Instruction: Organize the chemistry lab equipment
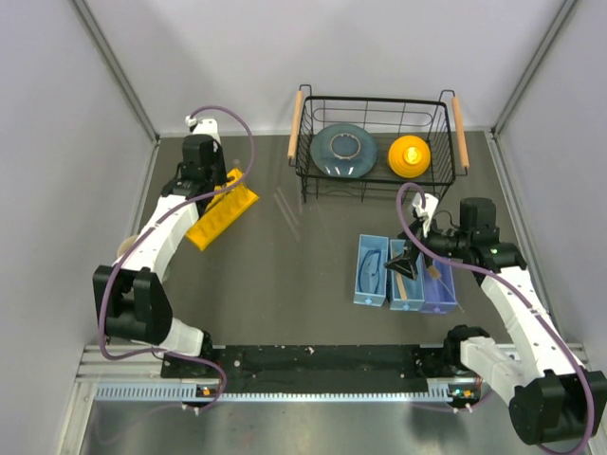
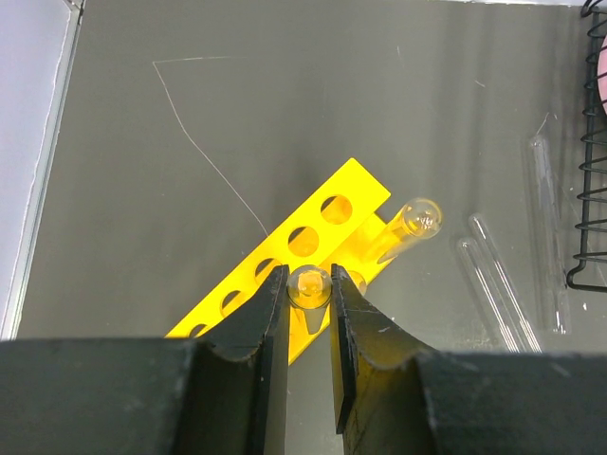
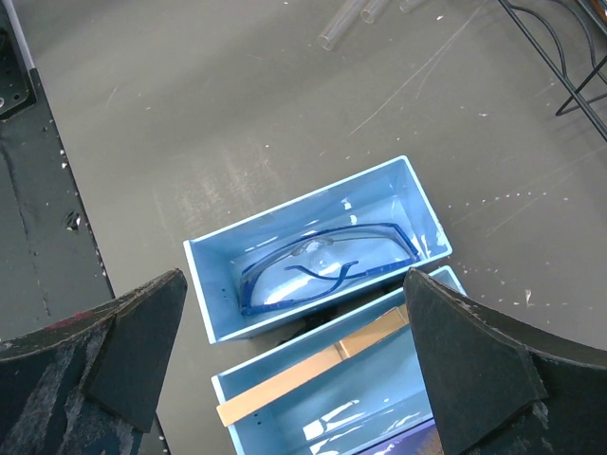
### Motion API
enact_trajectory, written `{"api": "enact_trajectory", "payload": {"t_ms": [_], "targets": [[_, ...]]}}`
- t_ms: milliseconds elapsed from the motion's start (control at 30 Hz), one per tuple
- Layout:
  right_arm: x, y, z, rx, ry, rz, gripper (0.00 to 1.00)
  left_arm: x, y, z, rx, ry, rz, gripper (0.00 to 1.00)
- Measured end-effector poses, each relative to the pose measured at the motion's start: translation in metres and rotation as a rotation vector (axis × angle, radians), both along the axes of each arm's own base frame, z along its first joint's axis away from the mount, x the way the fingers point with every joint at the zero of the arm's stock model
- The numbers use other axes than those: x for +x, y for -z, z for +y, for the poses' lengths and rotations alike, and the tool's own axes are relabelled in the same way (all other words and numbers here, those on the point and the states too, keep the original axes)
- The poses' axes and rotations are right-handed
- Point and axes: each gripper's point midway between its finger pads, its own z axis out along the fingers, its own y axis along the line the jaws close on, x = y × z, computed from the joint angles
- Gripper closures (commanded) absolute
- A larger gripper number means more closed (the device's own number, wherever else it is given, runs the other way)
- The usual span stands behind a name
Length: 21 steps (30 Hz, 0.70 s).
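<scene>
On the left, the yellow rack (image 2: 320, 225) is seen lying askew on the worktop (image 1: 303, 275), its row of round holes turned upward. The left hand (image 2: 308, 284) is closed narrowly on a glass tube (image 2: 309, 282), thin and clear. The tube is pinched just below its rim and seen end-on, upright over the rack. Whether its foot is seated in a hole cannot be told. A second tube (image 2: 417, 218) is lodged at the rack's end, tilted away to the right. Just right of the rack, loose tubes (image 2: 493, 284) are laid flat on the worktop, marked by little more than faint outlines.

Further right and back, a black wire basket (image 1: 375, 99) with wooden handles is placed. In front of it, three bins are lined up side by side. Blue-rimmed safety glasses (image 3: 322, 261) are laid in the left blue bin (image 3: 417, 190). The slim tan wooden clamp (image 3: 313, 370) is laid lengthwise in the middle bin (image 3: 223, 387). Over these two bins the right hand (image 3: 294, 284) is held spread wide, and nothing is gripped.
</scene>
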Motion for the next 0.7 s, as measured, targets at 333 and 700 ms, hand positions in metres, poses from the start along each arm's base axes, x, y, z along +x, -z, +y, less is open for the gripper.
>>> {"api": "enact_trajectory", "payload": {"t_ms": [333,700], "targets": [[0.001,0.002,0.000,-0.001,0.000,0.008,0.01,0.006,0.008,0.001,-0.020,-0.001,0.008,0.89],[0.001,0.003,0.000,-0.002,0.000,0.013,0.01,0.001,0.034,0.001,-0.039,-0.002,0.034,0.83]]}}
